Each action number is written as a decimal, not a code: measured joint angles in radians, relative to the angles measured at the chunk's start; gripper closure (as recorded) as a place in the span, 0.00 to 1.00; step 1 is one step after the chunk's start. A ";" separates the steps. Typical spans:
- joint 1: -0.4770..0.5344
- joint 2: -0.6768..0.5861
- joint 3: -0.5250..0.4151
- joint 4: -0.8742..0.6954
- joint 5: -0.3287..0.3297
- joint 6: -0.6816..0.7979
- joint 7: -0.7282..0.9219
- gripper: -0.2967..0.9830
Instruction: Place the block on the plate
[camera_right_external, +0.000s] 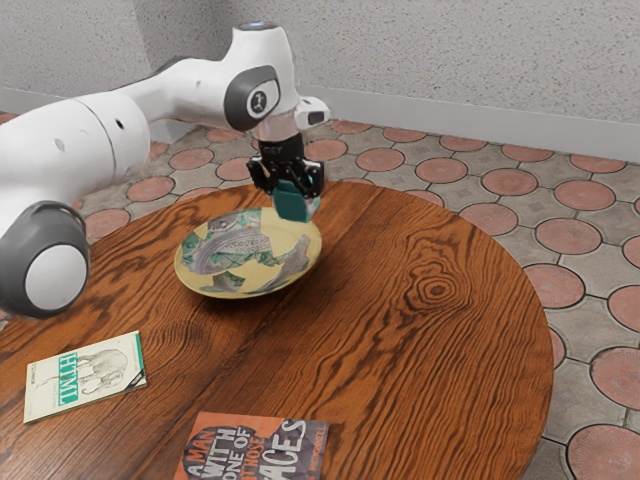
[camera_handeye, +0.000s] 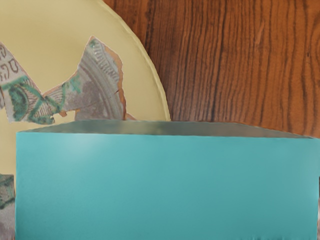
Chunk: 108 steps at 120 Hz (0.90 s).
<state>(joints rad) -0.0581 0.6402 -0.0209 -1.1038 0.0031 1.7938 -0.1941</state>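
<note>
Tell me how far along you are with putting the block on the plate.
Picking up looks done: my gripper is shut on the teal block, apparently raised off the table. In hand: the carry, with the block near the plate's rim. Left: centring, lowering, letting go.

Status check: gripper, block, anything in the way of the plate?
Gripper shut on teal block. Block raised by plate rim, not yet placed. HTML book and orange book off to one side.
</note>
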 joint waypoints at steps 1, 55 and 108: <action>0.007 0.001 0.000 0.002 0.001 -0.004 0.000 0.47; 0.231 0.178 -0.074 0.051 0.006 -0.062 0.040 0.46; 0.233 0.198 -0.101 0.081 -0.002 -0.069 0.078 0.30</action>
<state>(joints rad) 0.1748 0.8384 -0.1216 -1.0229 0.0011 1.7245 -0.1166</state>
